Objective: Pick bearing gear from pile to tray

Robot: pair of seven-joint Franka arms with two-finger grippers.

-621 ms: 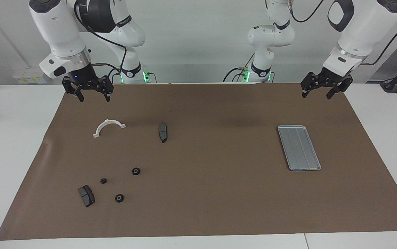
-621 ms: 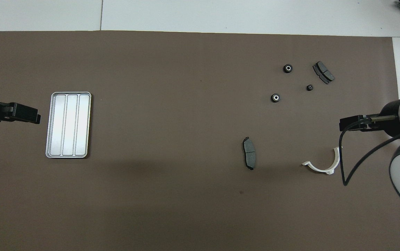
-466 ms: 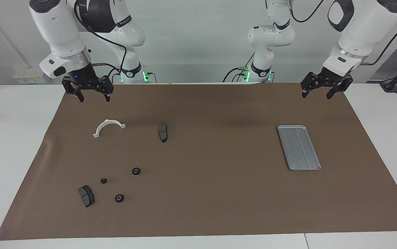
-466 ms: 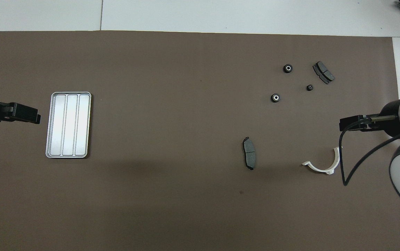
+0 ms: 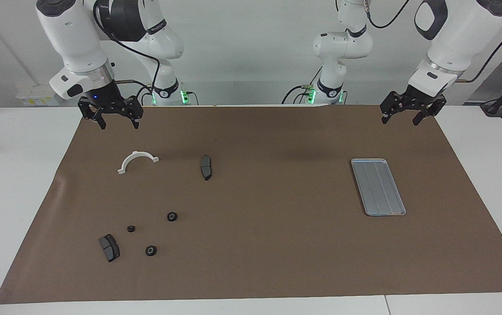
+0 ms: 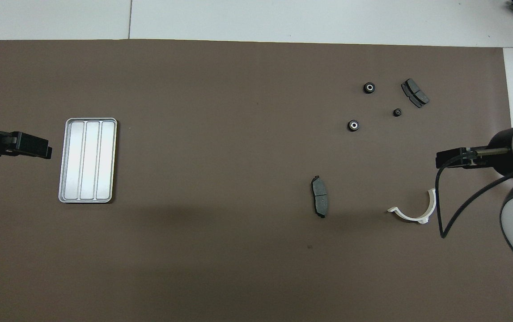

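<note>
**Q:** Which step are you at?

**A:** By my reading, the very start: your tray (image 5: pixel 378 187) holds nothing, and three black gears (image 5: pixel 171 216) lie loose in the pile with a brake pad (image 5: pixel 109 247), all untouched.

**Q:** How are your arms posed?

**A:** Your right gripper (image 5: pixel 111 117) hangs raised with fingers spread and empty. The gears lie on the mat well below and forward of it, with a white curved bracket (image 5: pixel 137 160) behind it. Your left gripper (image 5: pixel 412 111) waits raised and spread, empty, with the tray forward of it.

**Q:** What next?

**A:** Probably reach the right gripper forward and down over one gear.
</note>
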